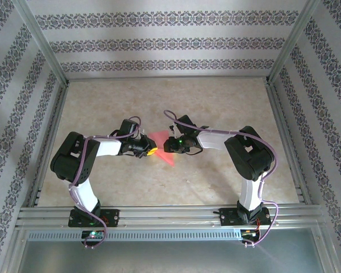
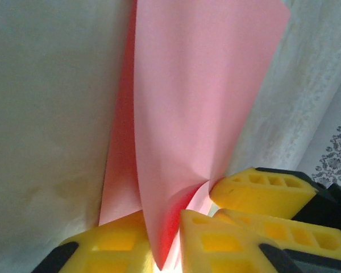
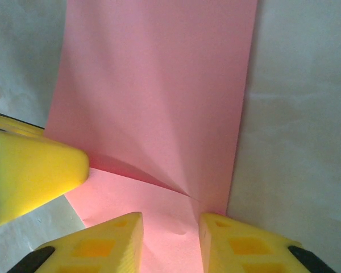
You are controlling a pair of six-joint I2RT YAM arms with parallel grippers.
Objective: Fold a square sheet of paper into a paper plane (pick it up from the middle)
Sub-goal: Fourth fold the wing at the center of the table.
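1. Paper position: the square sheet of paper (image 1: 158, 144) lies at the middle of the bench (image 1: 216, 102), between both tools, with one part raised.
2. The left tool (image 2: 165, 220) is partly open around the raised fold.
3. The right tool (image 3: 169, 219) is released, its fingers apart over the sheet.

The left arm (image 1: 82, 170) and right arm (image 1: 247, 165) wear black joints, white links, looping lilac cables (image 1: 75, 193) and hollow-celled yellow fingers (image 3: 111, 239).
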